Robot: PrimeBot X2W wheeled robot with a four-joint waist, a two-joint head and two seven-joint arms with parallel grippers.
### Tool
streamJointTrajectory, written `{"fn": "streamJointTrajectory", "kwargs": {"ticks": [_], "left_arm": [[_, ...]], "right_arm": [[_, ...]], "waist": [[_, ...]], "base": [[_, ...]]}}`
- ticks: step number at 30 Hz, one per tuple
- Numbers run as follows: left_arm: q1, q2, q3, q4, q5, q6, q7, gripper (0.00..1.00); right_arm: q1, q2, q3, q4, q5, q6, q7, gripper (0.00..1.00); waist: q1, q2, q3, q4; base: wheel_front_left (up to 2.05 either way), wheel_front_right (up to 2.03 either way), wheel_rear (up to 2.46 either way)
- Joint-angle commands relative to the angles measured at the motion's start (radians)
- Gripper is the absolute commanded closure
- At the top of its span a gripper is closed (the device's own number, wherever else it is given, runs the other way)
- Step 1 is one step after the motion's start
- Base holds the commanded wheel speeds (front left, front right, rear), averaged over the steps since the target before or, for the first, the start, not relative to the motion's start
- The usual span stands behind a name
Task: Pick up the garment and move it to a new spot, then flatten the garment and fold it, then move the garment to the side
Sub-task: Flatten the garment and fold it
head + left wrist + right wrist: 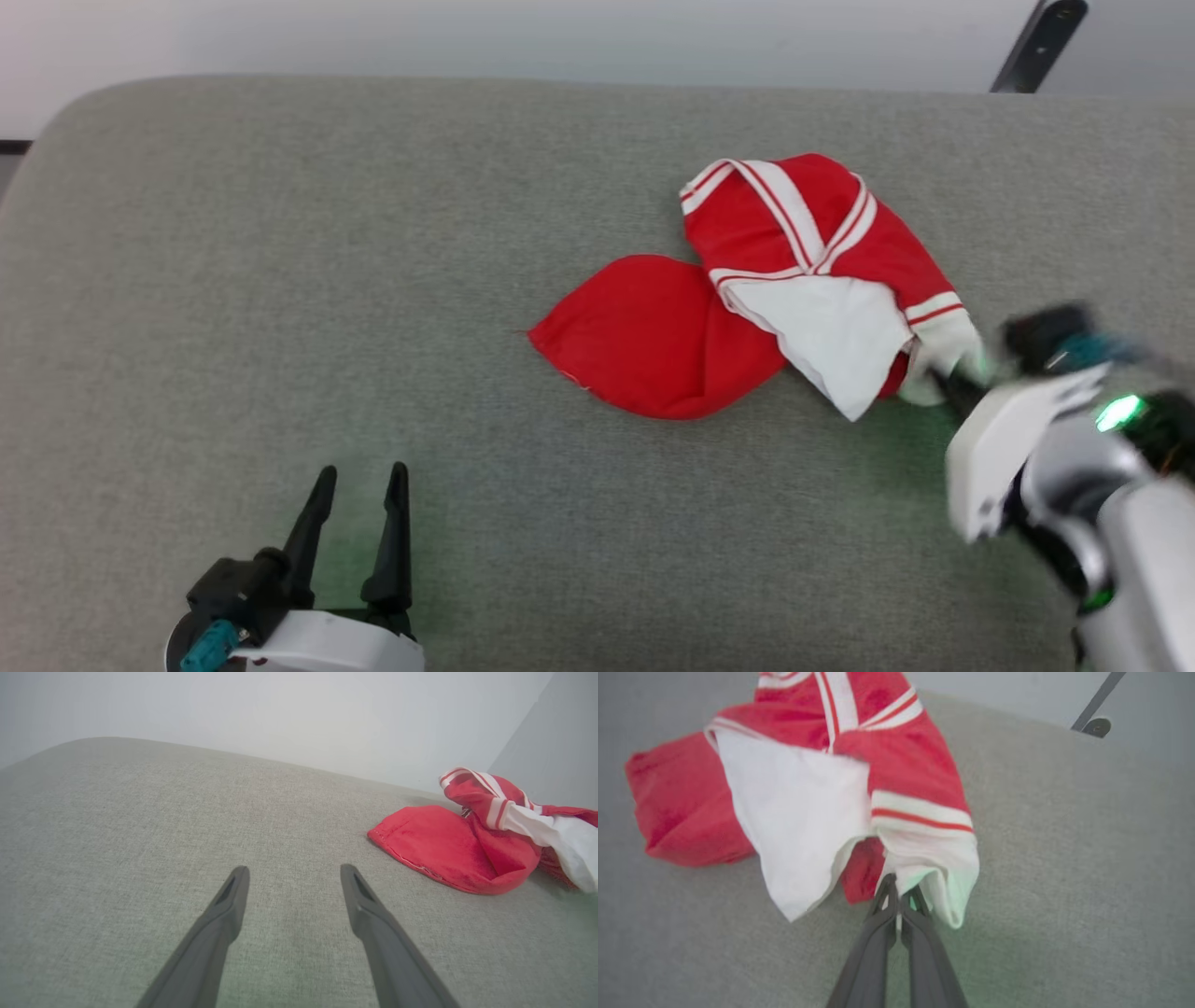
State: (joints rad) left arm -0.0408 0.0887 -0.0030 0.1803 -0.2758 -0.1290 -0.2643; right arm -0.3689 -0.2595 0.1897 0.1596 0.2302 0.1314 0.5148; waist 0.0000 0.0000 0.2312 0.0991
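The garment [747, 308] is a red shirt with white sleeve ends and red-and-white stripe trim, lying crumpled right of centre on the grey cushion [280, 280]. My right gripper [938, 383] is shut on the white end of the garment's near right sleeve; in the right wrist view its fingertips [899, 891] pinch that white cloth of the garment [906, 765]. My left gripper [359, 485] stands open near the front left edge, well apart from the garment. The left wrist view shows the left gripper [294, 882] over bare cushion, the garment [467, 844] to its right.
The grey cushion's [140, 835] rounded back edge runs along a pale wall. A dark slanted bar [1041, 42] rises behind the cushion at the top right, with a round foot [1097, 725] in the right wrist view.
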Motion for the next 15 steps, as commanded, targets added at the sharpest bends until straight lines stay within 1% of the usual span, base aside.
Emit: {"fn": "streamJointTrajectory", "kwargs": {"ticks": [1,4,7,10,11,12,14,15], "left_arm": [[-0.002,0.004,-0.002,-0.002,-0.002,-0.003,0.0,0.0],[-0.002,0.013,-0.001,-0.005,-0.005,-0.003,0.0,0.0],[-0.012,0.022,-0.009,-0.008,-0.011,-0.003,0.0,0.0],[-0.027,0.033,-0.022,-0.007,-0.018,-0.003,0.0,0.0],[-0.031,0.037,-0.024,-0.009,-0.022,-0.003,0.0,0.0],[-0.036,0.041,-0.026,-0.009,-0.025,-0.003,0.0,0.0],[-0.046,0.05,-0.03,-0.01,-0.031,-0.003,0.0,0.0],[-0.05,0.052,-0.031,-0.009,-0.032,-0.003,0.0,0.0]], "right_arm": [[-0.024,0.012,-0.037,-0.017,0.019,-0.001,-0.013,1.0],[-0.066,0.04,-0.13,-0.057,0.054,-0.001,-0.022,1.0],[-0.114,0.086,-0.237,-0.049,0.091,-0.001,-0.017,1.0],[-0.167,0.095,-0.353,0.006,0.088,-0.001,-0.023,1.0],[-0.189,0.115,-0.403,0.033,0.105,-0.001,-0.03,1.0],[-0.207,0.125,-0.451,0.067,0.113,-0.001,-0.034,1.0],[-0.245,0.122,-0.54,0.129,0.094,-0.001,-0.054,1.0],[-0.266,0.131,-0.585,0.166,0.097,-0.001,-0.063,1.0]], "waist": [[0.0,0.0,0.003,-0.013],[0.0,0.0,0.012,-0.03],[0.0,0.0,0.024,-0.044],[0.0,0.0,0.04,-0.044],[0.0,0.0,0.048,-0.044],[0.0,0.0,0.054,-0.042],[0.0,0.0,0.071,-0.038],[0.0,0.0,0.077,-0.036]], "base": [[0.0,0.0,0.0],[0.0,0.0,0.0],[0.0,0.0,0.0],[0.0,0.0,0.0],[0.0,0.0,0.0],[0.0,0.0,0.0],[0.0,0.0,0.0],[0.0,0.0,0.0]]}}
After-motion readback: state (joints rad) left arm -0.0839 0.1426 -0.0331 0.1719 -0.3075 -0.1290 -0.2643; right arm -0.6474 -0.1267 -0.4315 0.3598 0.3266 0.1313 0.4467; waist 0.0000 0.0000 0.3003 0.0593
